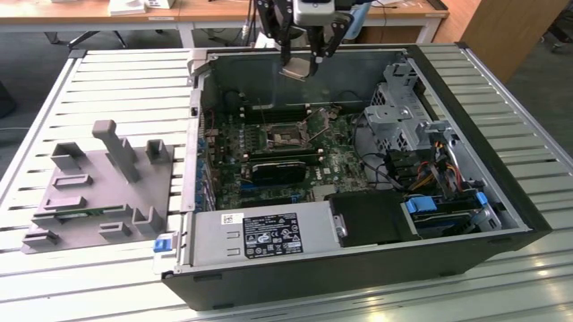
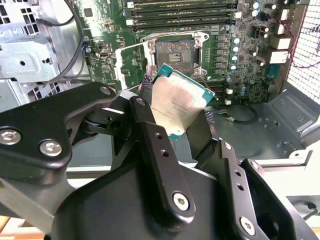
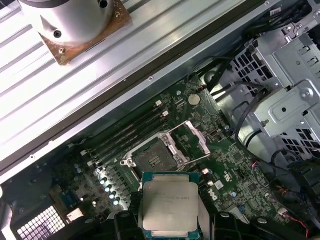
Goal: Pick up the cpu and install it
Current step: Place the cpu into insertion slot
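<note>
Two black metal fingers [image 2: 152, 140] clamp the flat, silver-topped square cpu [image 2: 175, 102] above the open black motherboard socket [image 2: 172, 52] — I'd level it, corners matched.

I see bright, even light from above — the slatted table [image 1: 519, 282] glares near white in the exterior view and washes out in the first wrist view. Inside the computer case [image 1: 358, 275] the motherboard [image 1: 336, 157] sits in softer shade; the cpu [image 3: 169, 205] lid shows a dull sheen.
</note>
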`<state>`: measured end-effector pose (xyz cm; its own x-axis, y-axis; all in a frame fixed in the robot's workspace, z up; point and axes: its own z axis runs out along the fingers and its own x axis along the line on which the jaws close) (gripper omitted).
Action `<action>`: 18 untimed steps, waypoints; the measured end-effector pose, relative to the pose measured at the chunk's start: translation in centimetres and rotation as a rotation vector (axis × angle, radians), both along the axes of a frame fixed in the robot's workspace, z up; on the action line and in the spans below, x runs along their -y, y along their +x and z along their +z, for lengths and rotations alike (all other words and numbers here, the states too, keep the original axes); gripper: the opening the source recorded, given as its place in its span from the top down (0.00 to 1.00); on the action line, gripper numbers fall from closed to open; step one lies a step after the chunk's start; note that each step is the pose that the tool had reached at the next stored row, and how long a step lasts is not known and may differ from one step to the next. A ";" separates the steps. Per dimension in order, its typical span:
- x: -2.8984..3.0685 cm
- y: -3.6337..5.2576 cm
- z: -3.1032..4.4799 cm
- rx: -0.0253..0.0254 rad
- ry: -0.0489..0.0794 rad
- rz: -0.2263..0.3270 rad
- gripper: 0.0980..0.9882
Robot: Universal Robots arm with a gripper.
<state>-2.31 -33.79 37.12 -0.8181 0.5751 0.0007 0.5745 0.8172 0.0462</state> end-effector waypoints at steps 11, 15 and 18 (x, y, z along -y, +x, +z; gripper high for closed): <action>0.00 0.00 -0.04 0.0000 0.000 -0.043 0.52; 0.00 0.00 -0.06 0.0000 0.000 -0.057 0.52; 0.00 0.00 -0.07 -0.0001 0.000 -0.067 0.52</action>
<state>-2.31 -33.79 37.06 -0.7776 0.6288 0.0007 0.6281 0.7768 0.0462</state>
